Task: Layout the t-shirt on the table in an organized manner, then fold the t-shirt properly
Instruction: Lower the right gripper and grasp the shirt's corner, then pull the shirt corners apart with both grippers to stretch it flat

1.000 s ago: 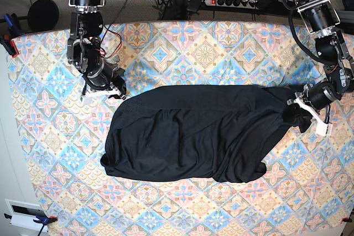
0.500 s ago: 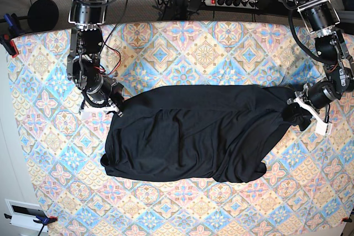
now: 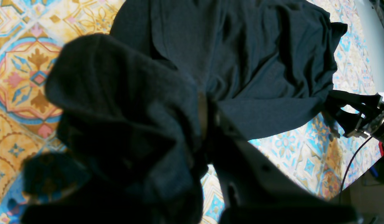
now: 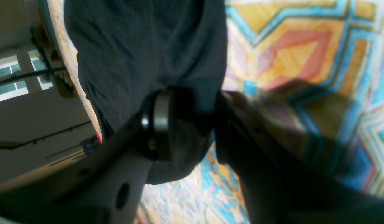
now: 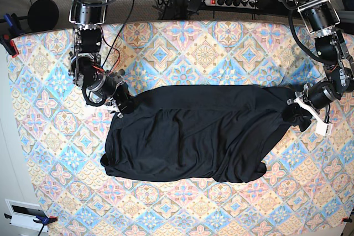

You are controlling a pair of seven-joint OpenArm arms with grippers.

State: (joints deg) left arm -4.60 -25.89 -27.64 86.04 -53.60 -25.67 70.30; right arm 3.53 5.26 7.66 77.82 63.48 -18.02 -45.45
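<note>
Spreading step: both arms work opposite ends, apparently to pull the cloth flat.
Plain black soft t-shirt [image 5: 193,134]: rumpled mid-table [image 5: 182,42].
Left gripper [image 5: 298,111]: clamped on bunched fabric.
Right gripper [image 5: 119,105]: fingers parted around the other edge.

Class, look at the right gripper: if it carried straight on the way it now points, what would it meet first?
Most likely the t-shirt: the right gripper points into its corner, and black cloth already lies between its parted jaws.

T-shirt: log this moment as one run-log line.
t-shirt: crumpled, unfolded on table | left gripper: shut on t-shirt edge | right gripper: open, jaws straddling opposite t-shirt edge | step: layout
</note>
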